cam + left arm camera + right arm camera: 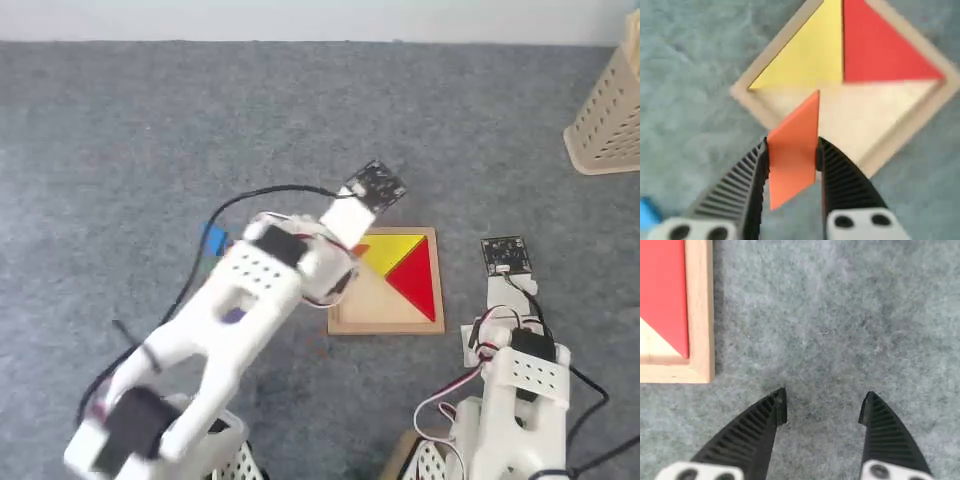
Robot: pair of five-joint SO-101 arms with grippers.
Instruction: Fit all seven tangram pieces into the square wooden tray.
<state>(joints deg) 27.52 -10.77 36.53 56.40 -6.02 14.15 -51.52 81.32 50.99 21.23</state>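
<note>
The square wooden tray (385, 322) lies on the grey carpet with a yellow triangle (393, 249) and a red triangle (420, 277) laid in its far-right half. My left gripper (791, 144) hangs over the tray's left side (747, 97), shut on an orange piece (792, 160) held flat between its fingers. Beyond it lie the yellow triangle (805, 60) and the red triangle (880, 50). My right gripper (825, 396) stands open over bare carpet beside a tray corner (702, 315), nothing between its fingers. A blue piece (213, 238) lies left of the tray.
A beige perforated stand (610, 110) sits at the far right edge of the table. The left arm (250, 300) stretches across the carpet and covers the tray's left side. The blue piece (647, 210) also shows beside the left gripper.
</note>
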